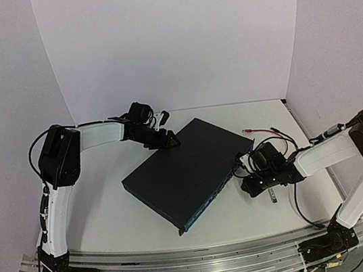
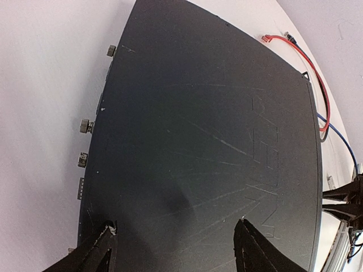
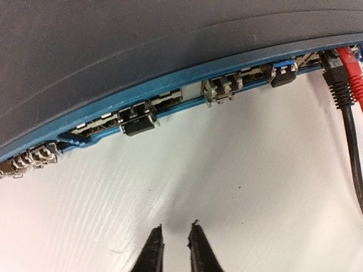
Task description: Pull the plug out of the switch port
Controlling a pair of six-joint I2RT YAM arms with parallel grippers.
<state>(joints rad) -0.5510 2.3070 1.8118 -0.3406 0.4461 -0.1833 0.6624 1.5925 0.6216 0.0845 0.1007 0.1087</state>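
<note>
While left gripper (image 2: 176,224) jaws gape over one switch (image 2: 198,124) holding three plugs (image 3: 339,85), right gripper (image 3: 177,225) jaws stand narrow.

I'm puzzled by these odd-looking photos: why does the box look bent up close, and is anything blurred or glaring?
Left wrist: the wide lens bulges the switch, faint sheen, scratches sharp. Right wrist: its port face bows; no glare. Top external: edges straight, light even, shadows weak.

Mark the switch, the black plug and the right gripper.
switch (image 1: 186,169), top external view, middle of its flat top.
black plug (image 3: 338,82), right wrist view, its ribbed boot.
right gripper (image 3: 174,228), right wrist view, midway between its fingertips.
</note>
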